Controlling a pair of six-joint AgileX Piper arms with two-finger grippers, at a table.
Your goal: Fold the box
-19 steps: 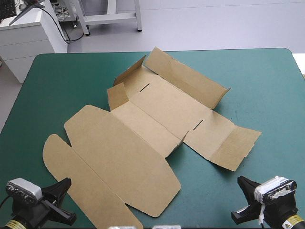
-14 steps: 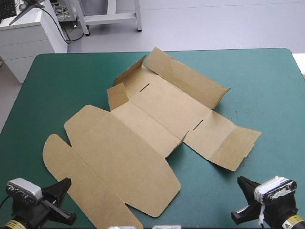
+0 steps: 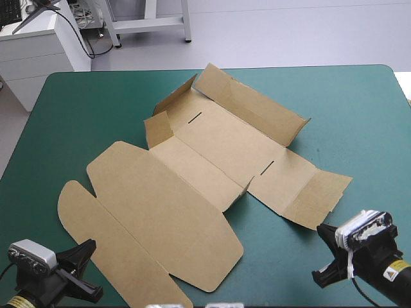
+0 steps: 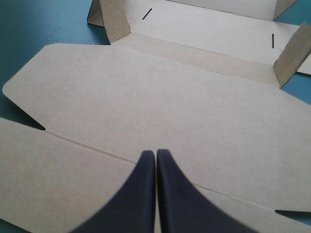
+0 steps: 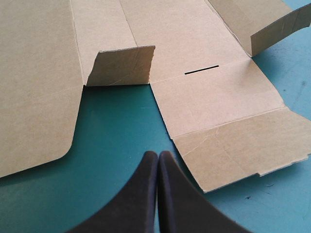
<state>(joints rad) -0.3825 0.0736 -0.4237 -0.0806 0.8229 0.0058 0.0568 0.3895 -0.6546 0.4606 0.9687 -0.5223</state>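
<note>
- The right gripper [image 5: 158,154] has its black fingers pressed together in one pointed arch above the bare teal-green cover [image 5: 112,126].
- The brown box [image 5: 194,39] lies opened out ahead of it.
- A small flap [image 5: 121,65] stands up at the board's near edge.
- A dark slit [image 5: 201,70] is cut beside that flap.
- The end flap [image 5: 243,145] lies flat just beside the fingertips, apart from them.

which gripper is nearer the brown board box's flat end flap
Right. The right gripper is just short of that flat end flap, over teal-green cover; the left gripper is over the lid panel, far off.
</note>
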